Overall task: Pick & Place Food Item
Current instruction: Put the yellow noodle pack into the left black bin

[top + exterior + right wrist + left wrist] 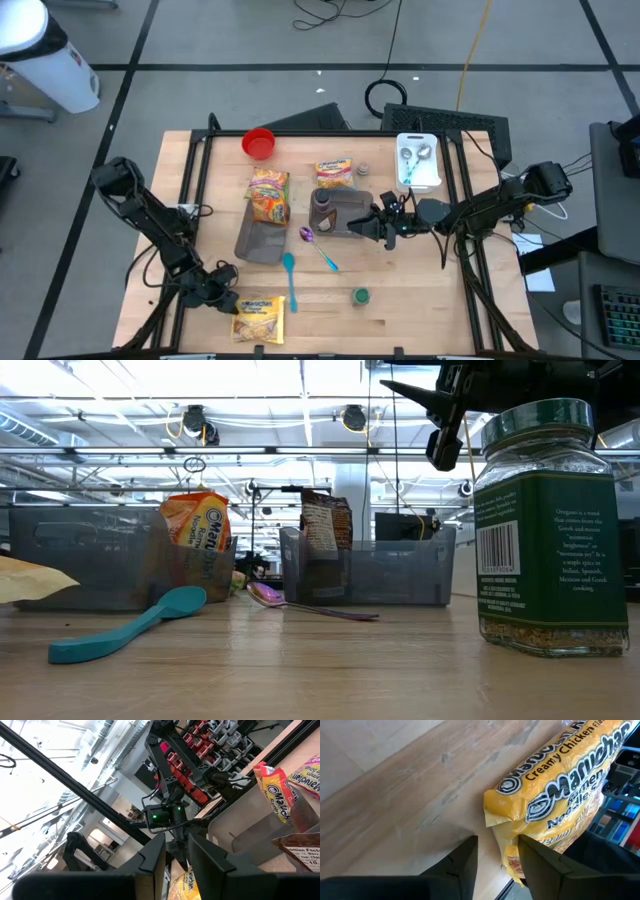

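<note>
A yellow ramen packet (260, 318) lies flat on the table near its front edge, left of centre. My left gripper (233, 297) stands at the packet's left end, slanting down. It is open, and the packet's crimped end (496, 822) reaches in between the fingers. My right gripper (356, 228) hangs in the air over the right grey bin (350, 203), pointing toward the table's left. It is open by a narrow gap (176, 851) with nothing in it. My left gripper comes at the packet's crimped end (507, 855) slanting down from the table's left, one finger on either side of it. The packet lies flat on the table. Whether a finger touches it, I cannot tell.
The left grey bin (258, 243) holds an orange noodle packet (268, 195); the right bin holds a brown bag (322, 208). Another packet (334, 173), a red cup (258, 143), a white tray (428, 183), a teal spoon (290, 280), a purple spoon (318, 248) and a spice jar (360, 296) stand about.
</note>
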Robot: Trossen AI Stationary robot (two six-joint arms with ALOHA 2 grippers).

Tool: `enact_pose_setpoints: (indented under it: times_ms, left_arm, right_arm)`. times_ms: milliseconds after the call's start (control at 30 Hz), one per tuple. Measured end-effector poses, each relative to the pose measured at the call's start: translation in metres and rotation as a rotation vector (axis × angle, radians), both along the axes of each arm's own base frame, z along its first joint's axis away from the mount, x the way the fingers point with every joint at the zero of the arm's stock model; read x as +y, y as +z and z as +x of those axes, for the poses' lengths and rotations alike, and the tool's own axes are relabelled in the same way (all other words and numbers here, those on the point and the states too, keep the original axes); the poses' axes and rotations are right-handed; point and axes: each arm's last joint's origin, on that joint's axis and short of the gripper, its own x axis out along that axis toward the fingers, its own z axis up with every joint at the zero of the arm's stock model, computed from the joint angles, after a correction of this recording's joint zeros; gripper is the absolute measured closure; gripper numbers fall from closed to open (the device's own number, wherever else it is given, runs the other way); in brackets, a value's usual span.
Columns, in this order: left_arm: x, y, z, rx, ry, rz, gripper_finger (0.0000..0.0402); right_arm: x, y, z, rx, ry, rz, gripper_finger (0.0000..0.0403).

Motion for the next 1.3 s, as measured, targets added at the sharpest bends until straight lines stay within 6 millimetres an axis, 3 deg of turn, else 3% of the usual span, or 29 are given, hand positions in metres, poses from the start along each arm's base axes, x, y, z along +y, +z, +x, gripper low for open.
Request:
enact_pose_setpoints:
  times_ms: [433, 667, 1000, 1300]
  left_arm:
    - [0.007, 0.0, 0.009, -0.031, 0.019, 0.034, 0.0395]
    - [0.008, 0.0, 0.012, -0.036, 0.017, 0.028, 0.0384]
    - [-0.001, 0.01, 0.014, -0.064, -0.084, -0.119, 0.0398]
    - [0.006, 0.033, 0.015, -0.161, -0.058, -0.176, 0.0398]
  right_arm:
    - [0.0, 0.0, 0.0, -0.001, -0.002, -0.011, 0.0325]
    - [0.0, 0.0, 0.0, 0.0, -0.001, -0.011, 0.0325]
    - [0.0, 0.0, 0.0, -0.001, -0.005, -0.036, 0.0325]
    - [0.0, -0.001, 0.0, 0.005, -0.007, -0.054, 0.0325]
